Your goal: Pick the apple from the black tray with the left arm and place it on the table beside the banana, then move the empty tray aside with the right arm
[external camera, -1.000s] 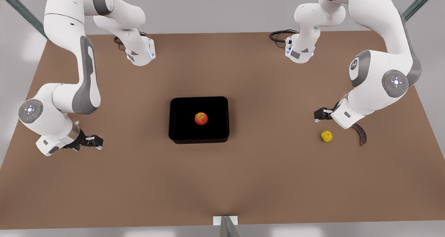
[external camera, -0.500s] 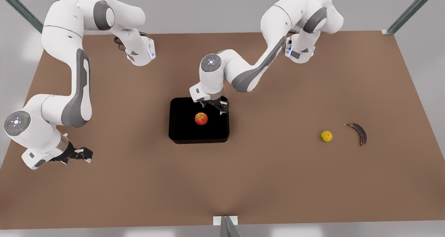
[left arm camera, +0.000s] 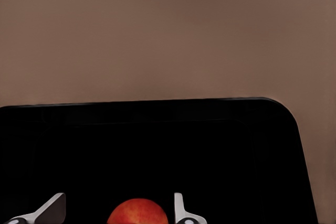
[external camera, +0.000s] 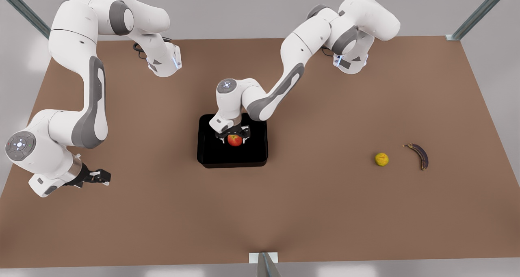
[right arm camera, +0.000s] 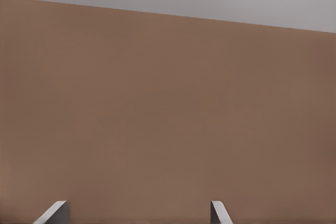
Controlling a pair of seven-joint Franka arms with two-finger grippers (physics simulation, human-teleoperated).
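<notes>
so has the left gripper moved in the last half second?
Yes. The left gripper went from the tray's far-right corner in to straddle the apple, fingers open either side.

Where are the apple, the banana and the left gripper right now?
apple [external camera: 235,140]: front view, on its red skin, inside the black tray.
banana [external camera: 421,156]: front view, mid-curve of the dark peel.
left gripper [external camera: 234,136]: front view, between its open fingers, either side of the apple.

Lumpy yellow fruit [external camera: 381,159] on tabletop (front view's right); black cables [external camera: 325,41] at far edge.
</notes>
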